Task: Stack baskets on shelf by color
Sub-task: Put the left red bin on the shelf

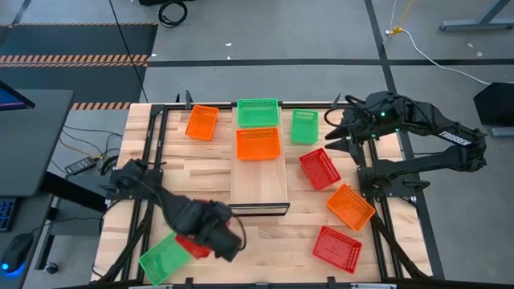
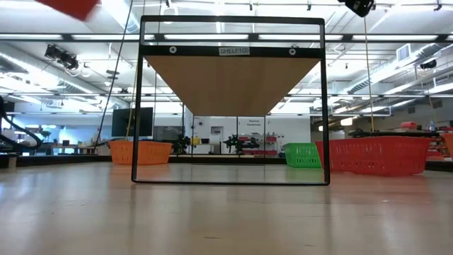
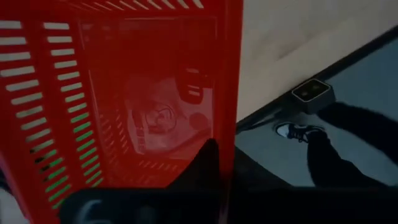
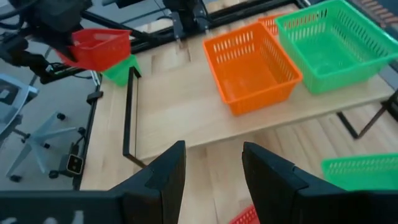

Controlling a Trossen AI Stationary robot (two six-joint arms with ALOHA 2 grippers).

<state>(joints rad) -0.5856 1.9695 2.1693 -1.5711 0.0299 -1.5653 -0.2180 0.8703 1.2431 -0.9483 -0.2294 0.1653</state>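
Left gripper (image 1: 215, 234): low in the frame of the high view, left of the middle. Its jaws are clenched on the rim of a red basket (image 1: 193, 245), and the basket is up in the air, off the table.

Red basket: small and shallow, with slits in its walls. In the left wrist view it fills the left side of the frame and hangs tipped. A green basket (image 1: 165, 257) sits under and beside it, lower left in the high view.

Shelf (image 1: 259, 189): a long pale board in the middle of the frame. Its long side runs from the top of the picture to the bottom. It lies up and to the right of the held basket, and its dark front edge is the nearest part.

On the shelf: a green basket (image 1: 258, 112) at the top end, an orange basket (image 1: 258, 144) just below it. The lower part is bare.

Nearer arm: the left one, and it has the basket.

Right gripper (image 1: 341, 133): upper right, jaws apart, holding nothing, waiting.

Other red baskets: one (image 1: 319, 168) right of the shelf, one (image 1: 336, 248) lower right.
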